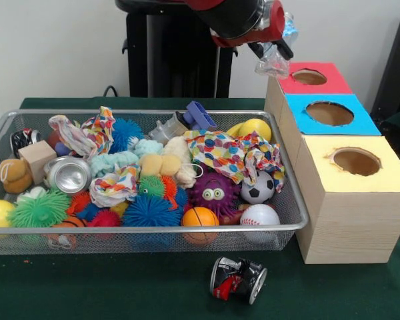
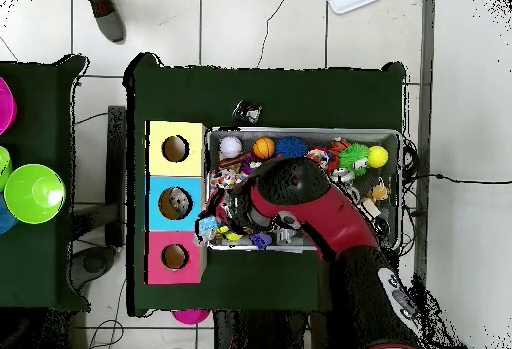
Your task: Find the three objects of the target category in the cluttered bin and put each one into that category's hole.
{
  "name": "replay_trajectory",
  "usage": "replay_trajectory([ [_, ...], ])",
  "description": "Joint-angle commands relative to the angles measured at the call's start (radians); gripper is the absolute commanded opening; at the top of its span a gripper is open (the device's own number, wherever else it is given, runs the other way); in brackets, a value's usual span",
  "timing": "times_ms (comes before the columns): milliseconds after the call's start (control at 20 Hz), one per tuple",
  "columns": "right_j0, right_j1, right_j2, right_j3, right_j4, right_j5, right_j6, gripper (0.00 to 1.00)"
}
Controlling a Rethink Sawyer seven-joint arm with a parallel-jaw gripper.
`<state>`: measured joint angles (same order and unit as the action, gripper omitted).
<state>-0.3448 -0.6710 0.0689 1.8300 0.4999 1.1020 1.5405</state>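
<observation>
- We see the arm (image 1: 237, 17) reaching down from the top, bent toward the boxes.
- The fingers of the gripper (image 1: 275, 48) pinch a crumpled clear bottle (image 1: 272, 65).
- The bottle hangs in the air just beside the red-topped hole (image 1: 309, 77), at the far corner of the wire bin (image 1: 290, 200).

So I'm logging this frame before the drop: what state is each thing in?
gripper: shut on a plastic bottle, beside the red box
plastic bottle: crumpled, held in the air, not yet in a hole
red-topped hole: open, nothing visible inside
wire bin: full of toys
silver can: in the bin, lying on its side
crushed can: lying outside the bin
</observation>
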Motion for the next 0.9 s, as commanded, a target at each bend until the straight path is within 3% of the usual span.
replay_trajectory([
  [50, 0.013, 0.031, 0.043, -0.014, 0.091, -0.068, 0.255, 0.00],
  [400, 0.024, 0.104, 0.050, -0.099, 0.100, -0.077, 0.260, 0.00],
  [900, 0.092, 0.102, 0.041, -0.086, 0.134, -0.132, 0.279, 0.00],
])
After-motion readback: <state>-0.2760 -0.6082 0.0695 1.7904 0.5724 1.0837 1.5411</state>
